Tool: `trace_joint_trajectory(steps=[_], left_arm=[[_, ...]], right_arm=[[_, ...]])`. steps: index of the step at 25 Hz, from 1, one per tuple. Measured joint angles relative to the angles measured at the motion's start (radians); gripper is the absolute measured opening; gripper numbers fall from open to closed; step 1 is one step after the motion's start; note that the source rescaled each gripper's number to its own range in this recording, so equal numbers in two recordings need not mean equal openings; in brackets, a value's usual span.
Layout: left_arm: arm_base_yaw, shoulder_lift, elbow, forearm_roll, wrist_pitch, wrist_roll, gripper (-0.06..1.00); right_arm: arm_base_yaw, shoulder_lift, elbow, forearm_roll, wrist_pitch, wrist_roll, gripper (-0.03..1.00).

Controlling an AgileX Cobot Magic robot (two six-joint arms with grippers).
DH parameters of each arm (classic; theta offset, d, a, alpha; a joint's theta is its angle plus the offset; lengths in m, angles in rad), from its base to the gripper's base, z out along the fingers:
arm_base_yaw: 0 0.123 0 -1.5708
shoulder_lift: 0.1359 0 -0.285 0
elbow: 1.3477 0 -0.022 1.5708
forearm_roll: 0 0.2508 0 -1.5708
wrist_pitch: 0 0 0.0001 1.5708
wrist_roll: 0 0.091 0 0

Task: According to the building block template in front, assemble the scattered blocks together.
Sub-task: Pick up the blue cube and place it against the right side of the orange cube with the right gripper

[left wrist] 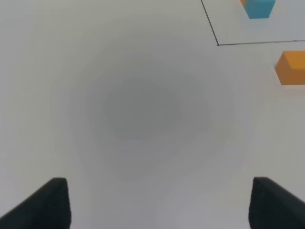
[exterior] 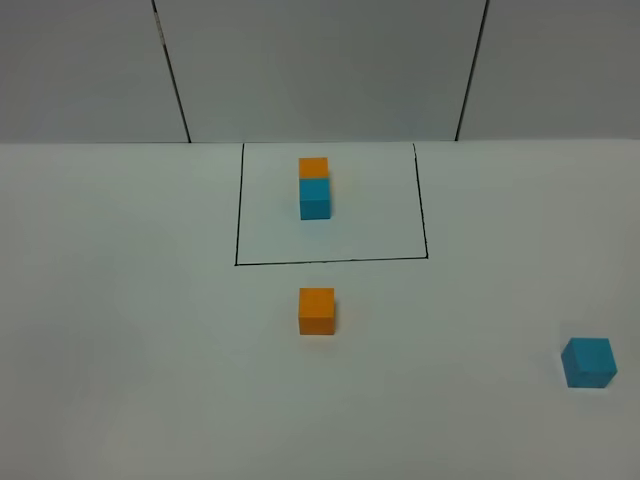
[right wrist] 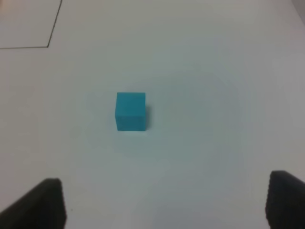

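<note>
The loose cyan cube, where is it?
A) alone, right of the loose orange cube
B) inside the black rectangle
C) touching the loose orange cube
A: the loose cyan cube lies apart, to the right of the loose orange cube and outside the black rectangle.

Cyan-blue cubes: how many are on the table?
2. The framed cyan cube sits inside the black-lined rectangle, touching an orange cube; the loose cyan cube lies alone at far right. None appears hidden.
</note>
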State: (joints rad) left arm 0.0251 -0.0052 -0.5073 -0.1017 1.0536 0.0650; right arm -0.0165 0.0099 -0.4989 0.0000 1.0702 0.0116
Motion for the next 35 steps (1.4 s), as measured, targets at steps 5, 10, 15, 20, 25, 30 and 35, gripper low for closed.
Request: trace_joint_trajectory(steps=[5,10,15,20,25,30,35], left_arm=[[0.0,0.0,0.0,0.0,0.0,0.0,0.83],[0.0,0.0,0.0,0.0,0.0,0.0,0.83],[0.0,0.0,0.0,0.0,0.0,0.0,0.83],[0.0,0.0,0.0,0.0,0.0,0.0,0.83],[0.0,0.0,0.0,0.0,0.0,0.0,0.83],[0.0,0.0,0.0,0.0,0.0,0.0,0.83],[0.0,0.0,0.0,0.0,-0.001,0.0,0.83]], right_arm=[[0.0,0.0,0.0,0.0,0.0,0.0,0.72],[0.0,0.0,0.0,0.0,0.0,0.0,0.72],[0.0,0.0,0.0,0.0,0.0,0.0,0.72],[0.0,0.0,0.0,0.0,0.0,0.0,0.72],[0.0,0.009,-0.005,0.017,0.004,0.037,0.73],[0.0,0.209,-0.056,0.11,0.039,0.053,0.93],[0.0,0.569,-0.061,0.217,-0.095,-0.048,0.99]])
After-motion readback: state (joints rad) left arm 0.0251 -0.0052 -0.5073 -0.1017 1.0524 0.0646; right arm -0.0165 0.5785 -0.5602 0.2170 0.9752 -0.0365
